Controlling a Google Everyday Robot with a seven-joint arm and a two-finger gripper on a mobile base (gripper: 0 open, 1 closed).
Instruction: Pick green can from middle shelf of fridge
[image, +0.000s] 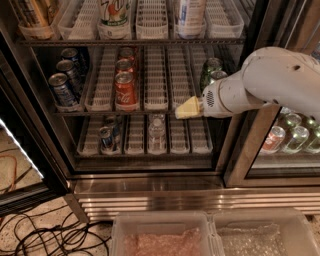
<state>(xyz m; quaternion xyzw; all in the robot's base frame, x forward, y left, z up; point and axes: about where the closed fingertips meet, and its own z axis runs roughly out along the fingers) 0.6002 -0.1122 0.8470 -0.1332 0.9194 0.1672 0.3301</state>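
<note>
Gripper (188, 107), pale yellow at its tip on a thick white arm (280, 82) reaching in from the right, hovers at the front edge of the middle shelf; whether it is open or closed cannot be told. Behind it stands the tall display fridge (175, 202) with a ribbed stainless-steel base. Its middle shelf (156, 75), a dark wire rack fitted with white slotted plastic lane trays, carries red cans (126, 91) in one left lane. The slim shiny green can (218, 76) stands in a right-hand lane, up and to the right of the gripper, partly hidden by the arm, its green twin (210, 66) just behind it.
</note>
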